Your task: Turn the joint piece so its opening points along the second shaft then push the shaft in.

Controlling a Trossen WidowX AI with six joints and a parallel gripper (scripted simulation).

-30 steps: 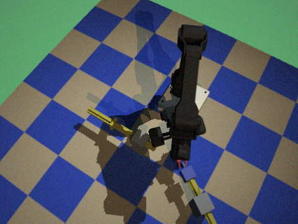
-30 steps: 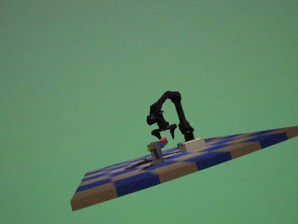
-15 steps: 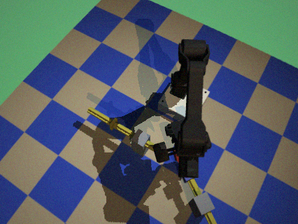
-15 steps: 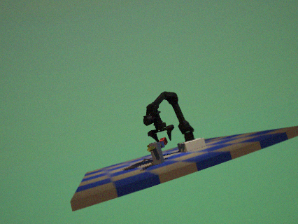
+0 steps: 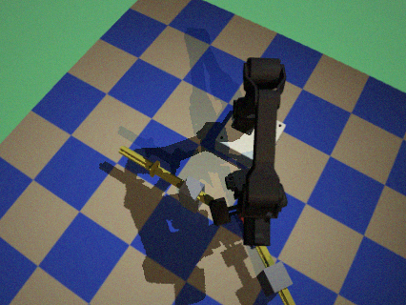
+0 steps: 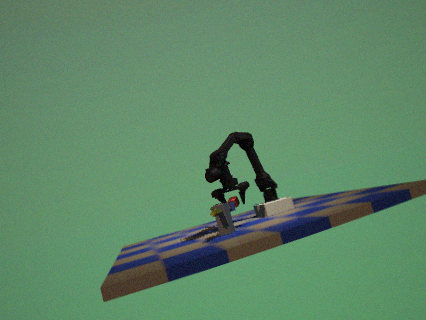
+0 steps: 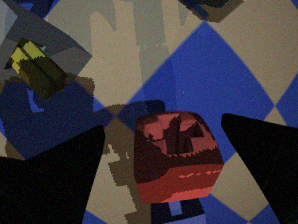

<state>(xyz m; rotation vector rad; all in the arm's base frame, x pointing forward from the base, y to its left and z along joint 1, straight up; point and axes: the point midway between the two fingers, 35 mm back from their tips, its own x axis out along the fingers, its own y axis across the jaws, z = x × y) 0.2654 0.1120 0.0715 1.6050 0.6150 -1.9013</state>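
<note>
The red joint piece sits on a blue hinge part; in the top view the arm almost hides it. The wrist view shows a shadowed recess in its upper face; its exact aim is unclear. My gripper is open, its fingers on either side of the red piece with gaps. The first yellow shaft runs through a grey block. The second yellow shaft, with a collar, passes through another grey block; its inner end is short of the red piece.
One finger stands close to the second shaft's inner end in the top view. The arm's white base is behind the joint. The blue and tan checkered table carries dark shadows of the arm and shafts.
</note>
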